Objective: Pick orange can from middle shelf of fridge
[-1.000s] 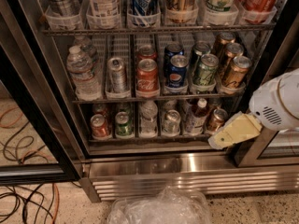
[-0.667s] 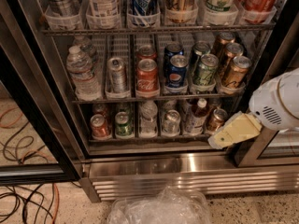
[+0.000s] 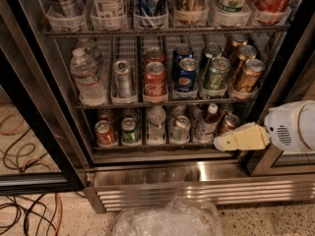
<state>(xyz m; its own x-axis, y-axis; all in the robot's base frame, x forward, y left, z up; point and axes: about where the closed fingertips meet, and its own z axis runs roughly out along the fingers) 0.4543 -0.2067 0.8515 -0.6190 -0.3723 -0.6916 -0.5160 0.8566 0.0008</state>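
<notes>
Three copper-orange cans stand in a row in the rightmost lane of the middle shelf [image 3: 167, 102]. The front orange can [image 3: 248, 75] is nearest, with two more behind it [image 3: 240, 57]. The fridge [image 3: 197, 173] stands open, its steel base grille below. My gripper [image 3: 219, 142], cream-coloured on a white arm [image 3: 293, 127], points left in front of the lower shelf's right end. It is below and slightly left of the front orange can and holds nothing that I can see.
On the middle shelf, from the left, are a water bottle [image 3: 88, 77], a silver can [image 3: 123, 77], a red Coca-Cola can [image 3: 155, 78], blue Pepsi cans [image 3: 186, 75] and green cans [image 3: 215, 73]. Tall cans stand on the rack above. A crumpled plastic bag [image 3: 167, 220] and cables [image 3: 24, 215] lie on the floor.
The white arm housing sits lower than before. The gripper lies more level, with its tip slightly further left. The cans have not moved.
</notes>
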